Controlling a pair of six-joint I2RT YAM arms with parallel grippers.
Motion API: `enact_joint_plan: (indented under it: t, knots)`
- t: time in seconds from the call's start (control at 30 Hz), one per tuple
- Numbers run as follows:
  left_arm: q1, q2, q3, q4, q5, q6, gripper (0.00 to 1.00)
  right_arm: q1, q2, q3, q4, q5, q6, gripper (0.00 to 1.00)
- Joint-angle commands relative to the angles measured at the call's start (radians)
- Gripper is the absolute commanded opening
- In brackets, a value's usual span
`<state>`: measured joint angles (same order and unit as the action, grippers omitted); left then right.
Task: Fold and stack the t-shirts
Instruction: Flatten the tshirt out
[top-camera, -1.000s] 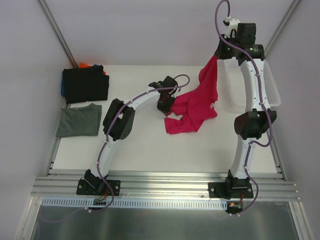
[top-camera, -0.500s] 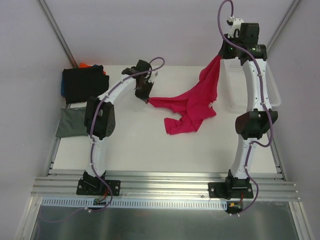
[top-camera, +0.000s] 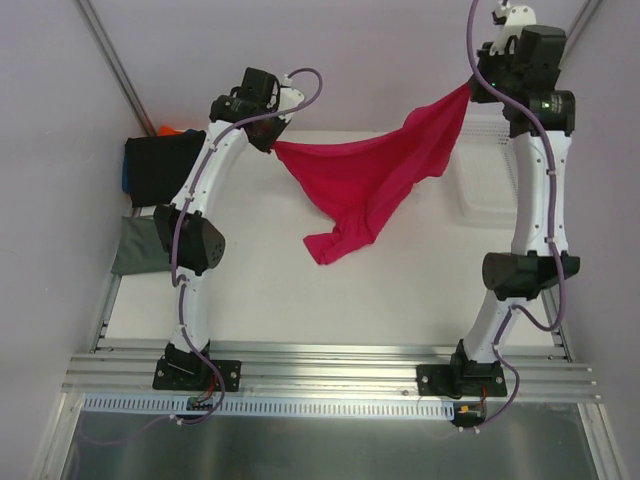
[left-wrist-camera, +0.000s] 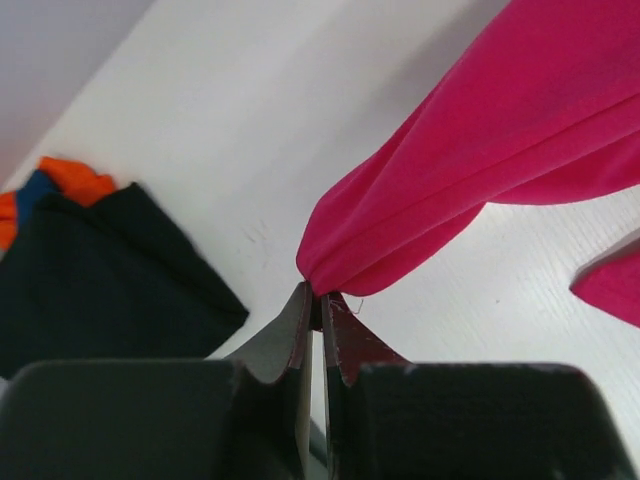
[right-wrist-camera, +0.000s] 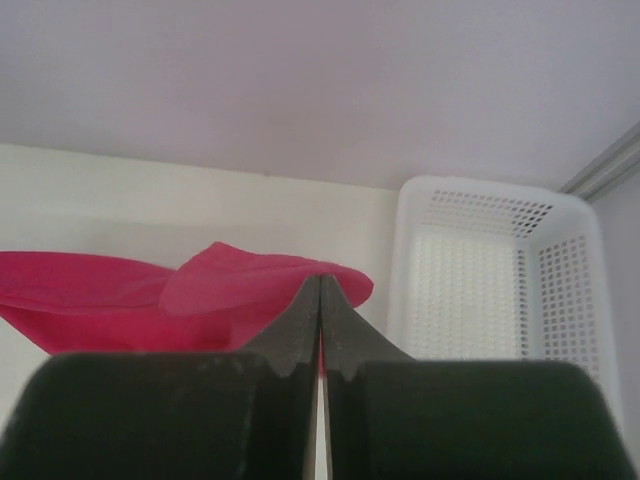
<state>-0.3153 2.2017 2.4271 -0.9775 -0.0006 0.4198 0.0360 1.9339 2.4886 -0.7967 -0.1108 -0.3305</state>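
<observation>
I find the crimson-pink t-shirt (top-camera: 370, 185) stretched in the air over the far half of the tabletop. The left gripper (left-wrist-camera: 318, 298) is clenched on one end and the right gripper (right-wrist-camera: 320, 285) on the other. A black t-shirt (top-camera: 165, 170) and a grey-green t-shirt (top-camera: 135, 250) lie folded along the left edge. A white basket (right-wrist-camera: 560, 270) sits at the far right corner.

On my white counter (top-camera: 300, 300) I see a folded grey-green t-shirt (top-camera: 135, 250) at the left edge. Behind it a black t-shirt (top-camera: 160, 170) lies on a blue t-shirt (left-wrist-camera: 38, 188) and an orange t-shirt (left-wrist-camera: 75, 180). A white mesh basket (top-camera: 485, 180) sits far right. Whether the hanging crimson-pink t-shirt (top-camera: 370, 180) touches the counter, I cannot tell.
</observation>
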Motion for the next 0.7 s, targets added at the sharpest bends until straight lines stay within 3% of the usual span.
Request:
enact_joint_plan:
  t: [0.0,0.23,0.4,0.53,0.67]
  knots:
    - [-0.002,-0.17,0.036,0.055,-0.042,0.115,0.0,0.002,-0.185,0.01,0.08,0.054,0.013,0.01]
    - [0.001,-0.462,-0.112,0.302,-0.049,0.374,0.0,-0.004,-0.416,-0.12,0.088,0.089,-0.009,0.01]
    - [0.001,-0.664,-0.224,0.434,0.091,0.5,0.0,-0.01,-0.565,-0.293,0.041,0.056,0.005,0.0]
    - [-0.001,-0.821,-0.402,0.583,0.163,0.571,0.0,-0.034,-0.664,-0.339,0.004,0.046,-0.002,0.0]
    - [-0.005,-0.95,-0.487,0.637,0.188,0.561,0.0,-0.059,-0.749,-0.359,-0.007,0.031,0.011,0.0]
